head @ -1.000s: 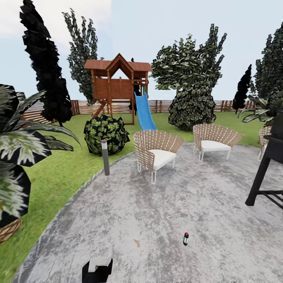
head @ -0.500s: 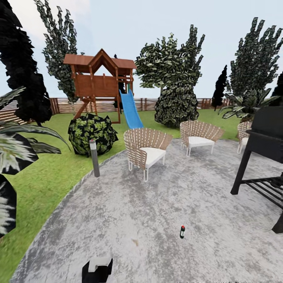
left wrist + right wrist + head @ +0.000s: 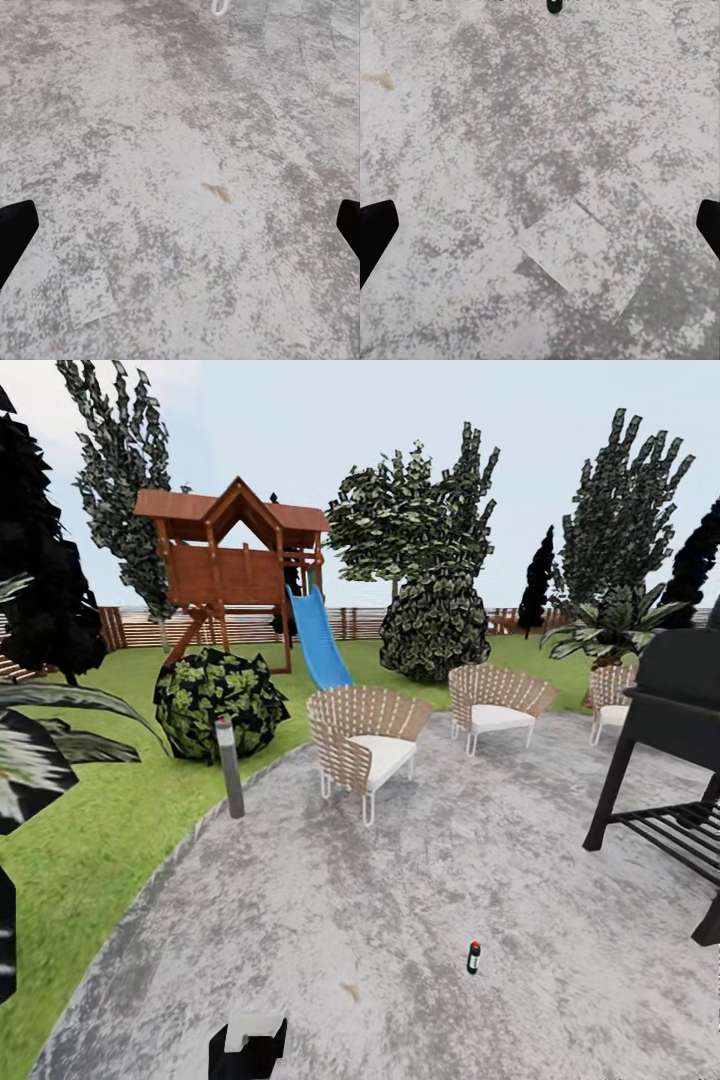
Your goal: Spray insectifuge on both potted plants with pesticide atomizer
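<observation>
Left fingers [image 3: 13, 241] stand wide apart over bare patio [image 3: 150, 112], nothing between them; a small brown mark [image 3: 217, 193] lies on the paving ahead of them. Right fingers [image 3: 375, 236] likewise stand wide apart and empty over the paving, with the atomizer [image 3: 554, 6] well ahead of them, cut by the frame edge. In the head view a dark arm part with a white block [image 3: 248, 1045] sits at the bottom edge. The atomizer [image 3: 473, 956] stands upright on the patio [image 3: 400, 900], ahead and to the right of that part, well apart from it. To the right stands a black grill [image 3: 668, 760]. Farther on, a grey bollard lamp [image 3: 229, 767] stands at the patio's left edge by the lawn [image 3: 90, 830]. Beyond are three wicker chairs [image 3: 362, 745], a dark bush [image 3: 220, 702], a wooden playhouse [image 3: 235, 570] with a blue slide [image 3: 316, 638], trees and a fence [image 3: 130, 628].
</observation>
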Robot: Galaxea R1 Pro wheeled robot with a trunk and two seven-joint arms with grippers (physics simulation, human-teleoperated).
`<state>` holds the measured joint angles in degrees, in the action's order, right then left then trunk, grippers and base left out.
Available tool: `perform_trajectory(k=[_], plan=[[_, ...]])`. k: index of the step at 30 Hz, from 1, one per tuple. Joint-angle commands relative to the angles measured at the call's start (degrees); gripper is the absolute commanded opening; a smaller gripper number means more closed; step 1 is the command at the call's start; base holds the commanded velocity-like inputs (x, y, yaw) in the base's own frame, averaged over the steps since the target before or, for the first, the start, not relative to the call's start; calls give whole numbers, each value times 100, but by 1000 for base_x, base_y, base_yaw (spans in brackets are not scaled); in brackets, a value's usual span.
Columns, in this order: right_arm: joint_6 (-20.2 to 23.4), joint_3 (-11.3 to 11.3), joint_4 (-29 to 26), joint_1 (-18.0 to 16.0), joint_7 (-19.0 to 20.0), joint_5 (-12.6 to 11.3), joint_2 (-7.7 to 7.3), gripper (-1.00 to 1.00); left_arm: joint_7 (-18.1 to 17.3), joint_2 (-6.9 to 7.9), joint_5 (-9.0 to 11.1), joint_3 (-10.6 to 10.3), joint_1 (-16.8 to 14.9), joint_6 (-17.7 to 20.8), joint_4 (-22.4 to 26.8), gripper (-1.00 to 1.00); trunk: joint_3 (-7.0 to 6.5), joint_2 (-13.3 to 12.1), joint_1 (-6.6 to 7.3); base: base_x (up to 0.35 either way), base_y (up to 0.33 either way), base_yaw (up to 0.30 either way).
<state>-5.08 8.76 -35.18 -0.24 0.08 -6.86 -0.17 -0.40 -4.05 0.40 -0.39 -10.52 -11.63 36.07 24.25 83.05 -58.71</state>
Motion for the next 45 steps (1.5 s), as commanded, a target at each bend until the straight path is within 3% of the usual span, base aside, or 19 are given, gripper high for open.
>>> perform_trajectory(k=[1,24,45], plan=[[-19,-6,-2,-2,1,-61,-1,100,-4,1,4,-4,-3,-16,-3,100,6,3,-2,132,146,-204],[-19,1,-11,-2,1,-61,-1,100,-4,1,-4,-5,-3,-18,-3,100,6,3,-2,14,16,-272],[-19,0,-23,-2,1,-61,-1,100,-4,1,-3,-5,-3,-21,-3,100,431,845,-463,0,0,-277]])
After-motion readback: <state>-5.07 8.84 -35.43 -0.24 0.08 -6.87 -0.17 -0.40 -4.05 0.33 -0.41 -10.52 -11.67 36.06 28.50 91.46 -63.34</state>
